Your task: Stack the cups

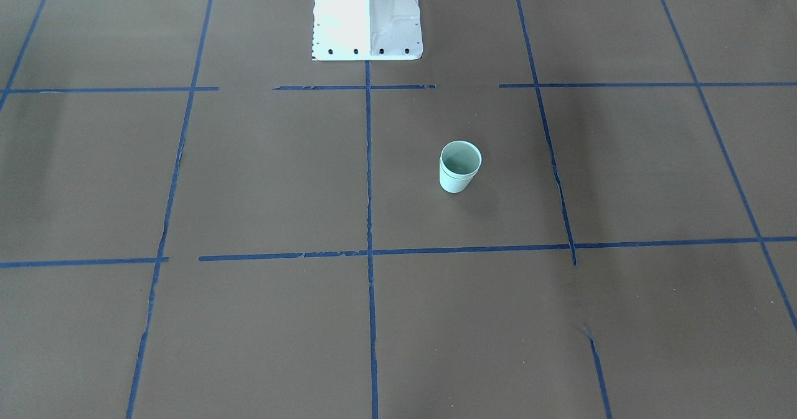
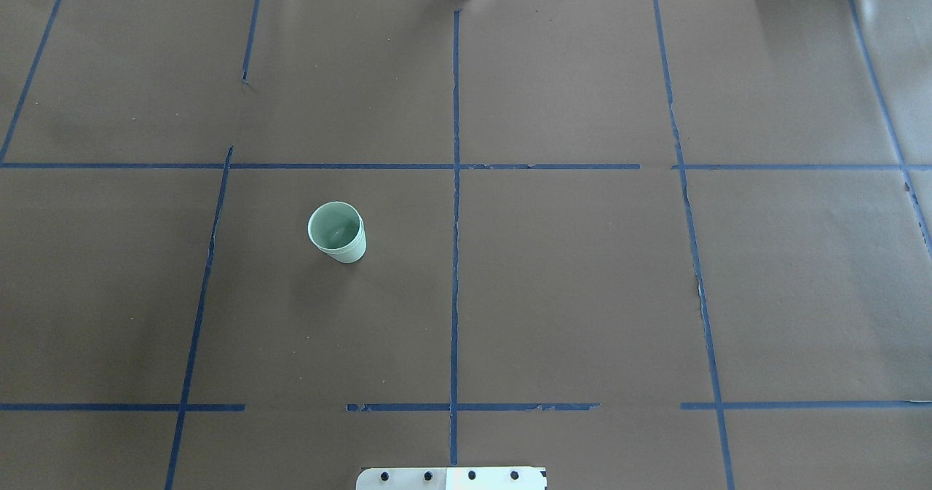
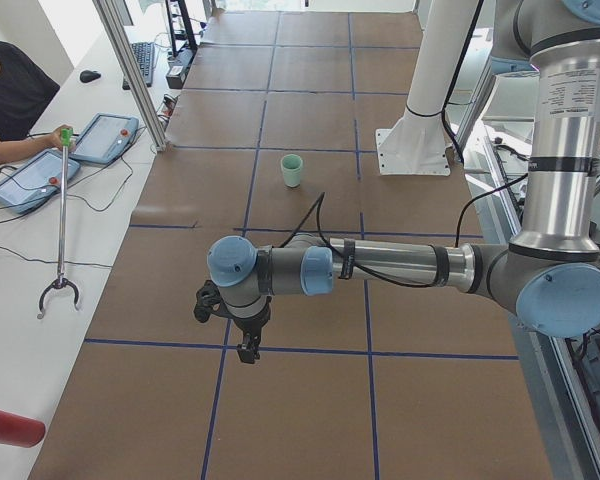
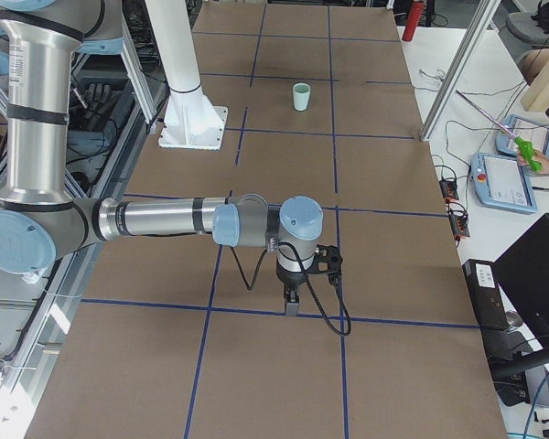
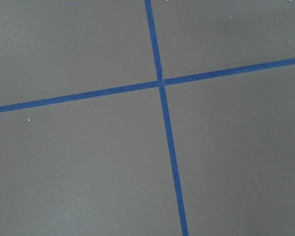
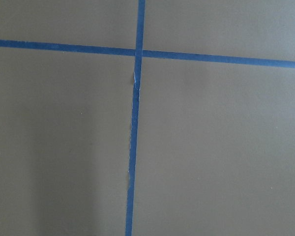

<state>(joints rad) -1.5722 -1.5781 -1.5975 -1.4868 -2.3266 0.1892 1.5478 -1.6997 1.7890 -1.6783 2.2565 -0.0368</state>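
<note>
The two mint-green cups (image 1: 461,169) stand upright as one stack on the brown worktop (image 1: 249,188), one nested inside the other. The inner cup's rim shows just above the outer's. In the overhead view the stack (image 2: 336,232) sits in the middle row of the blue tape grid (image 2: 456,257), on the robot's left of the central line and clear of every strip. Nothing touches it.

Both arms appear only in the side views, each stretched low and level over its own end of the worktop, well apart from the cups. The left tool (image 3: 248,350) points down near a tape crossing. The right tool (image 4: 292,305) points down just beside a tape line. From these views I cannot tell whether either tool is released or clenched, and nothing is visibly held in either one. Each wrist camera shows only bare worktop and a tape crossing.

The white robot base (image 1: 367,20) stands at the worktop's edge. A seated operator (image 3: 10,95) holds a long grabber stick (image 3: 62,220).
</note>
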